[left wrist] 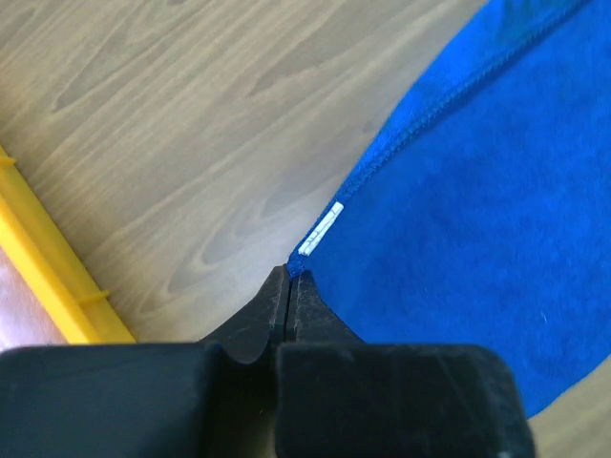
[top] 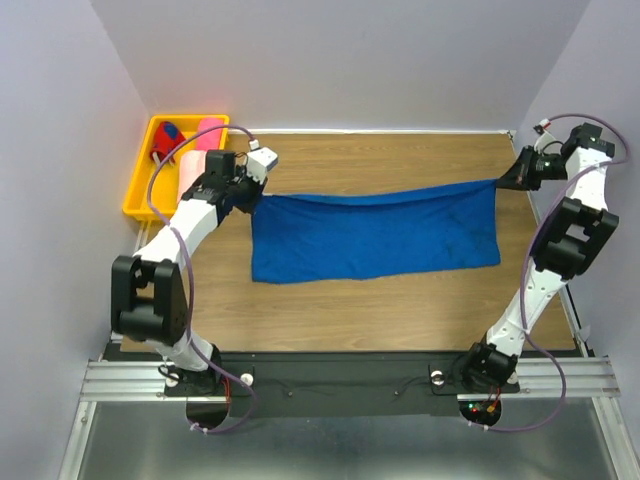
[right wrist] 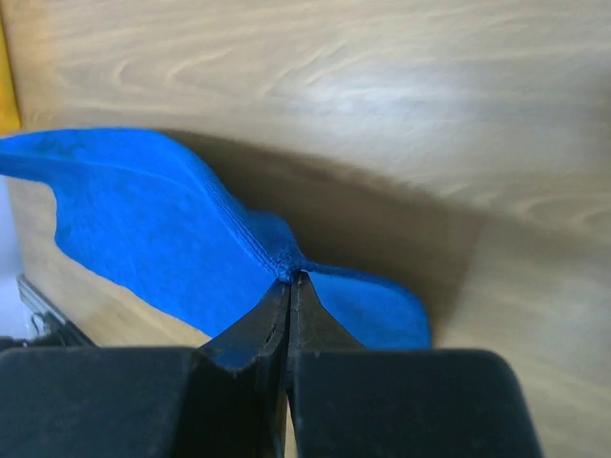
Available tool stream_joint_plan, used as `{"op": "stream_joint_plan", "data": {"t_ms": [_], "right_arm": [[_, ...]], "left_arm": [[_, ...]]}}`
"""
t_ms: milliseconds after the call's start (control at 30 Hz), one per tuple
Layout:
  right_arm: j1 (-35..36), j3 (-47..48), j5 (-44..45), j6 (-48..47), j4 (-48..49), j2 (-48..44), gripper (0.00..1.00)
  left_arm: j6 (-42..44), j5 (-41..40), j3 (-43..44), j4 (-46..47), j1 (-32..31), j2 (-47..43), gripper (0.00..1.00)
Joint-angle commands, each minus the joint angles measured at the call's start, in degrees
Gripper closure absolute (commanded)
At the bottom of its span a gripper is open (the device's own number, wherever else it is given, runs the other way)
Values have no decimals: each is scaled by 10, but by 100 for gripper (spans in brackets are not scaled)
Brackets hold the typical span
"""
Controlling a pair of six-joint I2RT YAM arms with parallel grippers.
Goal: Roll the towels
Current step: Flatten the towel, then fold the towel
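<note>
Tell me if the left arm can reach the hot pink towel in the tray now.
Probably not yet: the left gripper is shut on a corner of the blue towel. The hot pink towel lies close by in the yellow tray, so releasing first should do.

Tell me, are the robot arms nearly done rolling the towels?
Not yet. The hot pink towel and pale pink towel already lie in the yellow tray, seemingly rolled. The left gripper and right gripper each pinch a far corner of the blue towel, spread out over the table. It is not rolled yet, so that is left.
</note>
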Motion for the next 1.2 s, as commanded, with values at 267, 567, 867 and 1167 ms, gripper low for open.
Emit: {"op": "stream_joint_plan", "data": {"t_ms": [267,567,867,1167], "right_arm": [[28,94,11,52,53,88,99],[39,77,49,45,66,81,99],[9,-12,90,-36,32,9,100],[-4,-80,115,-120,-26,-18,99]], "left_arm": [[-2,-35,122,81,13,128,100],[1,-12,82,90,21,98,100],[58,19,1,53,37,-8,100],[136,61,-95,9,37,-89,100]]}}
